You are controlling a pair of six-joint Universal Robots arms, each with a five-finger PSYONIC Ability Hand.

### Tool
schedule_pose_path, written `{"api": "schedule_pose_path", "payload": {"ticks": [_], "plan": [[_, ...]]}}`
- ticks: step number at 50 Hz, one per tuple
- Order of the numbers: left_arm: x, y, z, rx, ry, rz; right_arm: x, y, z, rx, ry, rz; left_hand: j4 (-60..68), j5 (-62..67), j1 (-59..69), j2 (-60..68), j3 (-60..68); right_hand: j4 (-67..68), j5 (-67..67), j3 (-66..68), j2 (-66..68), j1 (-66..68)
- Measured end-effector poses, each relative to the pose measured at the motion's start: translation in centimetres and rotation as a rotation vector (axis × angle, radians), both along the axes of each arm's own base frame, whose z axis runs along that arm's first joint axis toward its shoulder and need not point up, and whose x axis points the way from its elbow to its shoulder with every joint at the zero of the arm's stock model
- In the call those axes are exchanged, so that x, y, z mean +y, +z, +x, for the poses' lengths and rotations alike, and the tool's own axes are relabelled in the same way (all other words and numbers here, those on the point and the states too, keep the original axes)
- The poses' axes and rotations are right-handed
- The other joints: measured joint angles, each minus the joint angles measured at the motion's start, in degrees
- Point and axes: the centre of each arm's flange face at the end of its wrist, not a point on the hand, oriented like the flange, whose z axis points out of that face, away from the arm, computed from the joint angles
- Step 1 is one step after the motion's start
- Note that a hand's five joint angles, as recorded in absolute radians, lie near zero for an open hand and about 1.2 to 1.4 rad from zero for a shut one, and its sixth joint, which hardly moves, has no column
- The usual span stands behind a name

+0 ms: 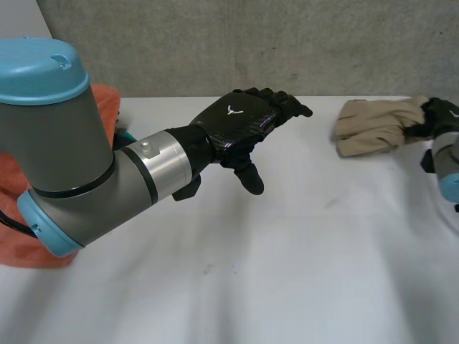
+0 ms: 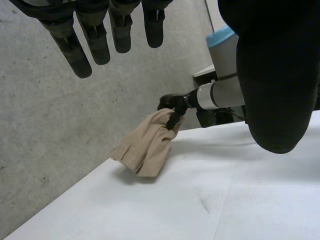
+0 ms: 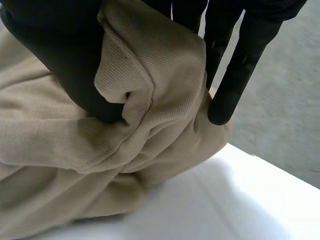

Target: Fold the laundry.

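Up close, right hand [image 3: 65, 65] pinches beige cloth [image 3: 75, 155]; left hand [image 1: 240, 122] hovers relaxed.

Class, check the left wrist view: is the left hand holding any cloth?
No: the left hand hangs with straight, bare fingers, while the right hand pinches the beige cloth.

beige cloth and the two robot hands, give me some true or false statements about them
1. The right robot hand pinches the beige cloth between thumb and fingers. True.
2. The left robot hand grips the beige cloth too. False: it is open above the table, holds nothing and is well apart from the cloth.
3. The beige cloth lies spread out flat. False: it is bunched up at the right robot hand.
4. An orange cloth lies beside the left arm. True.
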Motion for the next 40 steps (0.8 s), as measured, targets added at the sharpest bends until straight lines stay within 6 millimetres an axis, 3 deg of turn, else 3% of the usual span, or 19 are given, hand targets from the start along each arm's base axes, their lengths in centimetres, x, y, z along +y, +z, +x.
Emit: {"api": "schedule_pose_path", "payload": {"ticks": [6, 12, 16, 18, 19, 22, 28, 40], "plan": [[0.1, -0.1, -0.1, -0.002, -0.002, 0.001, -1.7, -1.8, -4.6, 0.008, -0.026, 0.034, -0.01, -0.01, 0.00, 0.00, 0.00, 0.00, 0.00, 0.00, 0.00, 0.00], [0.1, -0.1, -0.1, -0.003, -0.004, 0.001, -2.1, -1.6, -7.2, 0.044, -0.059, 0.024, -0.01, 0.01, 0.00, 0.00, 0.00, 0.00, 0.00, 0.00, 0.00, 0.00], [0.2, -0.1, -0.1, -0.003, -0.006, 0.001, -2.2, -1.4, -7.9, 0.091, -0.084, 0.021, 0.00, 0.00, 0.00, 0.00, 0.00, 0.00, 0.00, 0.00, 0.00, 0.00], [0.3, -0.2, -0.2, -0.004, -0.007, 0.002, -2.1, -1.2, -8.3, 0.145, -0.128, 0.024, -0.01, 0.00, 0.00, 0.00, 0.00, -9.96, -8.88, -9.48, -9.84, -8.54], [0.3, -0.2, -0.2, -0.004, -0.007, 0.003, -2.0, -1.1, -8.7, 0.211, -0.187, 0.030, -0.01, 0.00, 0.00, 0.00, 0.00, -25.66, -24.32, -25.41, -26.49, -23.93], [0.4, -0.3, -0.2, -0.005, -0.009, 0.006, -1.9, -0.7, -9.5, 0.357, -0.308, 0.042, -0.01, 0.00, 0.00, 0.00, 0.00, -49.25, -42.56, -45.15, -46.80, -40.86], [0.5, -0.3, -0.3, -0.006, -0.012, 0.009, -1.6, 0.7, -9.6, 0.509, -0.380, 0.030, -0.01, 0.00, 0.00, 0.00, 0.00, -56.49, -46.29, -51.15, -52.53, -45.27], [0.6, -0.3, -0.2, -0.007, -0.011, 0.008, 0.2, 4.5, -7.7, 0.511, -0.329, -0.023, -0.01, 0.00, 0.02, 0.00, 0.00, -56.49, -46.29, -51.15, -52.53, -45.27]]}}
